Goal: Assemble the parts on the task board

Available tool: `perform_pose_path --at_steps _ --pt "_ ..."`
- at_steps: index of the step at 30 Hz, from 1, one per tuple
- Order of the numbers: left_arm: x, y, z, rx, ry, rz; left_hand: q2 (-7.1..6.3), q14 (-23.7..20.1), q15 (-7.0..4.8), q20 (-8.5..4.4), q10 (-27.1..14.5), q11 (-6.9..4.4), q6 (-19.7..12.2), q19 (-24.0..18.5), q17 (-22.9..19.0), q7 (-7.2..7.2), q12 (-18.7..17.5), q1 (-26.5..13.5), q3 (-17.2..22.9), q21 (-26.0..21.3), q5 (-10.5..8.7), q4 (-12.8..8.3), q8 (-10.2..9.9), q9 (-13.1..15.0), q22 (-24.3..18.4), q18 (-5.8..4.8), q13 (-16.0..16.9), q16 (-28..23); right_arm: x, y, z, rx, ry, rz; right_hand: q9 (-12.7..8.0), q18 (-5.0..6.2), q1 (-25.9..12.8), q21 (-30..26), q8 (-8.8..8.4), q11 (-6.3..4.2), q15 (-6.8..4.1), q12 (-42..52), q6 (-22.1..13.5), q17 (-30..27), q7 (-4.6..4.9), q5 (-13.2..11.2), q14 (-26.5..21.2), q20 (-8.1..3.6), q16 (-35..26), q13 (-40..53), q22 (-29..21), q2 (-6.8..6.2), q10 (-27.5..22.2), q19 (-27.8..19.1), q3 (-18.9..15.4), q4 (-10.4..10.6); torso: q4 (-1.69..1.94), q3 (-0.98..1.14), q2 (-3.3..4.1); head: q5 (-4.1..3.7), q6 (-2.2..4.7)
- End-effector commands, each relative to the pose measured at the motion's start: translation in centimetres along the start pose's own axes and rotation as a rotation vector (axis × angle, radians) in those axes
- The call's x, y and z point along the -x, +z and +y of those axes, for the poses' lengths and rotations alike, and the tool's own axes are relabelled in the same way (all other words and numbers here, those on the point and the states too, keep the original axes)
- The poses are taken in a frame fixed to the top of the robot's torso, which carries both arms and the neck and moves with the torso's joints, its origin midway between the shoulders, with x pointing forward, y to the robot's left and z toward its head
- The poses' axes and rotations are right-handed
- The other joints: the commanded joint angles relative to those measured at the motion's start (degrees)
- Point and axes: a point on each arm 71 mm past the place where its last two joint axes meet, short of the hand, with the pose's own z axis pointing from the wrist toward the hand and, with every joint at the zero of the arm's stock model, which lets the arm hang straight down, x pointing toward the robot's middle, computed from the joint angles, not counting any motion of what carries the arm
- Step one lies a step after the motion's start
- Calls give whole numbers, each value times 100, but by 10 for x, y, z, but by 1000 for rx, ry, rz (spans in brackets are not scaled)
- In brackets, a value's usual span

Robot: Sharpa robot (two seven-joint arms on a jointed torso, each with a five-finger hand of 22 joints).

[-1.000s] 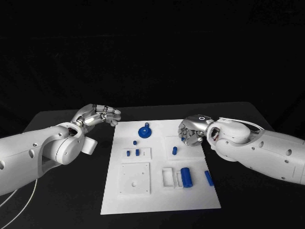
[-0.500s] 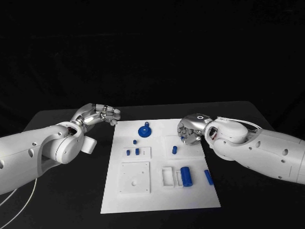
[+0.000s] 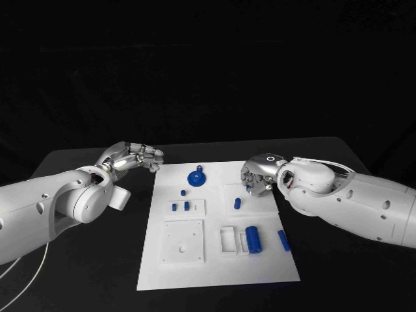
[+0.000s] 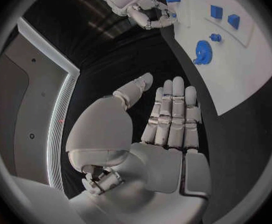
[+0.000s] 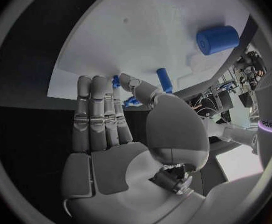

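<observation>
Robot hand on the right (image 3: 258,177) hovers, holding a small blue part, over the task board's (image 3: 264,270) two o'clock edge; left robot hand (image 3: 133,156) waits empty off its eleven o'clock corner. Blue gear (image 3: 197,177), pegs and cylinder (image 3: 253,240) lie loose, so assembly looks barely begun.

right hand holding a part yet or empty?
Holding a small blue part. The right hand has its fingers straight and together with the part between fingertip and thumb, above the task board. In the head view it hovers at the board's right edge.
</observation>
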Motion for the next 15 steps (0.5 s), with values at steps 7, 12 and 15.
perform_pose_path --at_steps 7,12,15 --pt "-1 0 0 2 -8 14 10 14 10 29 -27 5 -56 -10 20 3 -46 4 -33 -39 43 20 22 -11 9 43 -10 -40 -24 -3 2 -14 -34 128 23 78 -24 46 39 -32 -63 -62 123 50 -27 -134 -16 -28 82 53 40 77 126 2 142 38 1 6 0 -8 -20" --pt "-1 0 -1 1 -8 15 14 13 11 30 -28 6 -58 -12 25 4 -49 -1 -34 -41 45 23 22 -12 11 43 -11 -47 -23 -2 4 -11 -49 108 52 78 -18 72 72 -66 -90 -50 201 92 -59 -63 -12 -41 131 101 67 57 228 25 218 40 -2 4 -1 -10 -28" --pt "-1 0 0 1 -8 13 15 13 12 31 -29 7 -59 -13 28 5 -51 -3 -35 -42 46 25 23 -12 12 42 -11 -51 -21 -2 4 -12 -53 87 92 78 -33 93 100 -95 -114 -31 256 125 -84 79 -9 -54 168 157 88 40 314 50 243 26 1 6 1 -8 -32"
